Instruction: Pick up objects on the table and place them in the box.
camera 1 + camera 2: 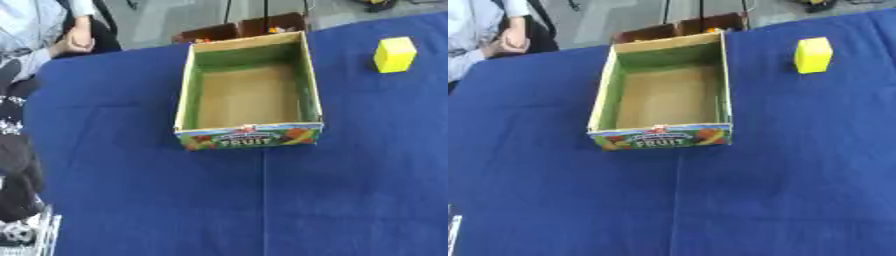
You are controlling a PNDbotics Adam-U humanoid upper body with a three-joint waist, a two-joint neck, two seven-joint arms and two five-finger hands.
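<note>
Block [395, 54], yellow, upright, is set on the blue tablecloth [350, 200] toward the far right, well apart from the box [248, 136] and touched by nothing. The box, open-topped cardboard with green inner walls and a brown floor, is placed near the middle; "FRUIT" is printed on its near wall. A second brown carton [677, 28] is seen beyond the far edge. Neither robot hand can be clearly made out, so their state cannot be told.
</note>
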